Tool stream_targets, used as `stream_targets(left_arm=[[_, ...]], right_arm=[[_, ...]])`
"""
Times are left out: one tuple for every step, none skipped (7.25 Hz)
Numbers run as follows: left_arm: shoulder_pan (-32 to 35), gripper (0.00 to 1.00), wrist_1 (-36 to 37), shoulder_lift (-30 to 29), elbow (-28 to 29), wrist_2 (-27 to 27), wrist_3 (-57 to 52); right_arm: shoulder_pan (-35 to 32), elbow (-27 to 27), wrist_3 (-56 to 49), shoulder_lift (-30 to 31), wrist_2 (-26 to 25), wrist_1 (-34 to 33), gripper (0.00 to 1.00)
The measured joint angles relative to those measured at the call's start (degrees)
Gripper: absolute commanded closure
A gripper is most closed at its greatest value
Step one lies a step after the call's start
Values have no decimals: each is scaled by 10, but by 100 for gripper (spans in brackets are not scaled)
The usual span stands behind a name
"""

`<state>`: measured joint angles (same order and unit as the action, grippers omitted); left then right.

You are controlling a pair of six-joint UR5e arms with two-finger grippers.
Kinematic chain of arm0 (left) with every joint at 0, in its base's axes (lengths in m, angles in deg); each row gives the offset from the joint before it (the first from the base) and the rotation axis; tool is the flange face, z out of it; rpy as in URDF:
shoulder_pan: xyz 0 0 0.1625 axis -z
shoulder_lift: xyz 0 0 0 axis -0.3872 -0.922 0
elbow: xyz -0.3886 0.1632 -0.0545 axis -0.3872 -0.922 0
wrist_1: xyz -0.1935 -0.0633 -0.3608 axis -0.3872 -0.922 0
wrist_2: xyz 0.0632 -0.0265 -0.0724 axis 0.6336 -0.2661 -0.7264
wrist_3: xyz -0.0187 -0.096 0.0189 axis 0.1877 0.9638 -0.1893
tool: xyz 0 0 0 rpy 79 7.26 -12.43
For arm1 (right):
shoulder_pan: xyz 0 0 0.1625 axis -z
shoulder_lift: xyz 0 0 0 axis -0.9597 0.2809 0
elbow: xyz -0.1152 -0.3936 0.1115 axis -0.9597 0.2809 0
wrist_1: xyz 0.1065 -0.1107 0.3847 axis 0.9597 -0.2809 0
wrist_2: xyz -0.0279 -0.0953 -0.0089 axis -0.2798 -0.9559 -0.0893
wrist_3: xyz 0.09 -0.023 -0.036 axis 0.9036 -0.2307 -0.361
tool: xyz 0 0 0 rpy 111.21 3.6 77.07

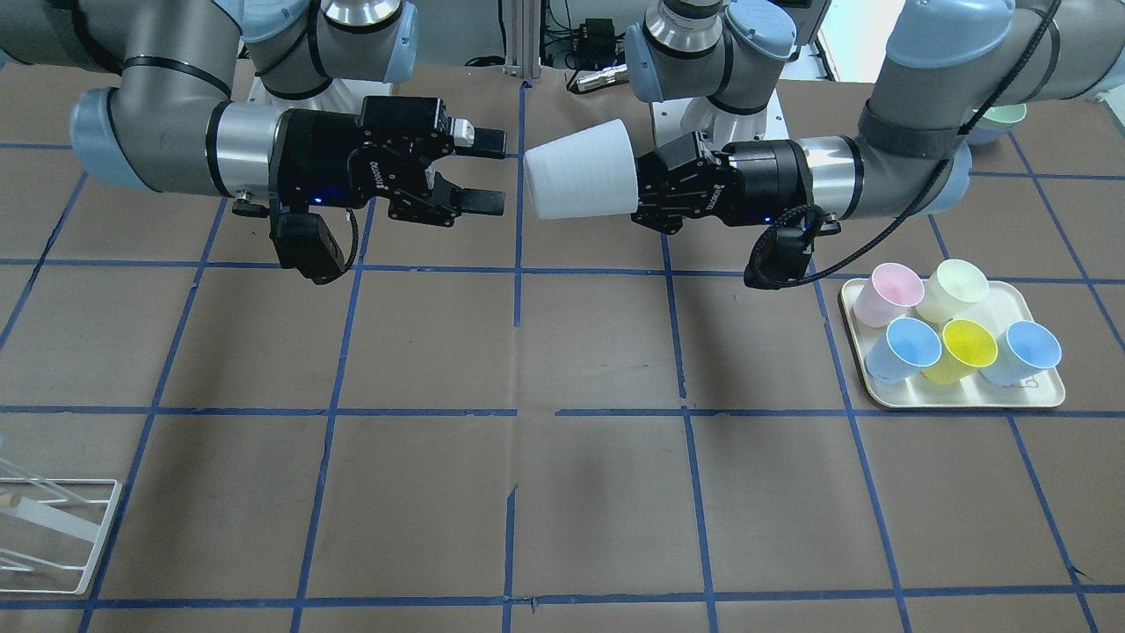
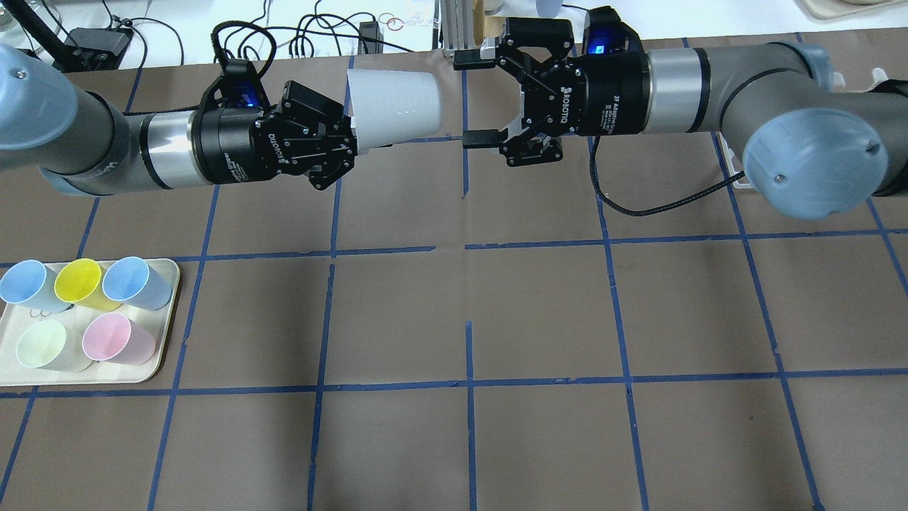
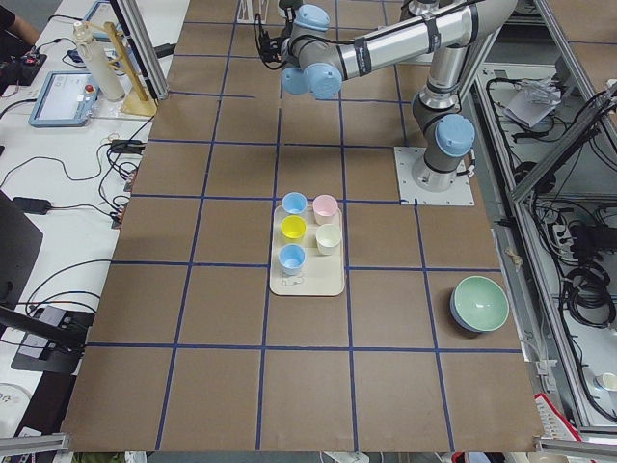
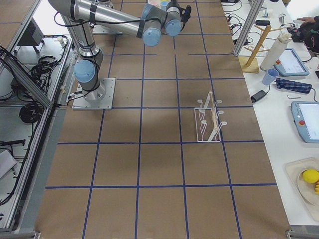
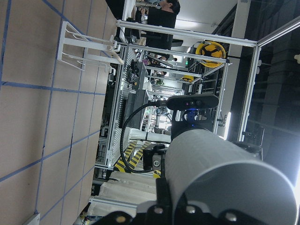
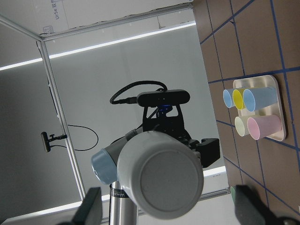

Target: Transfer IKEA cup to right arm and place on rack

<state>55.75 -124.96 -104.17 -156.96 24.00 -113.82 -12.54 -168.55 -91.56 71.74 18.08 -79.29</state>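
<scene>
The IKEA cup (image 2: 394, 106), pale grey and almost white, is held on its side above the table, base toward the right arm. My left gripper (image 2: 358, 131) is shut on its rim end; it also shows in the front view (image 1: 646, 185) with the cup (image 1: 582, 171). My right gripper (image 2: 469, 98) is open and level with the cup, fingertips just short of its base, not touching. In the right wrist view the cup's base (image 6: 159, 180) sits between the spread fingers (image 6: 89, 211). The white wire rack (image 1: 53, 527) stands at the table's edge on my right (image 4: 209, 119).
A cream tray (image 2: 163, 355) on my left holds several coloured cups: blue, yellow, pink, pale green. A green bowl (image 3: 479, 304) sits near the left end. A black cable (image 2: 638, 209) hangs from the right wrist.
</scene>
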Motion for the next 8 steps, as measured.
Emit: stream_targets(left_arm=[[12, 100, -1, 2, 0, -15, 0], [21, 100, -2, 2, 0, -29, 0], [27, 100, -2, 2, 0, -35, -1], [30, 100, -2, 2, 0, -37, -1], [32, 100, -2, 2, 0, -39, -1], [32, 100, -2, 2, 0, -40, -1], [32, 100, -1, 0, -1, -40, -2], [32, 100, -1, -3, -1, -41, -3]], right_arm=[[0, 0, 4, 1, 6, 1, 0], [-1, 0, 14, 2, 15, 3, 0], [-2, 0, 22, 4, 21, 3, 0], [-3, 0, 27, 5, 24, 4, 0], [-4, 0, 28, 5, 24, 4, 9], [-5, 0, 29, 5, 25, 4, 27], [-5, 0, 30, 5, 25, 4, 46], [-5, -1, 30, 5, 24, 4, 66]])
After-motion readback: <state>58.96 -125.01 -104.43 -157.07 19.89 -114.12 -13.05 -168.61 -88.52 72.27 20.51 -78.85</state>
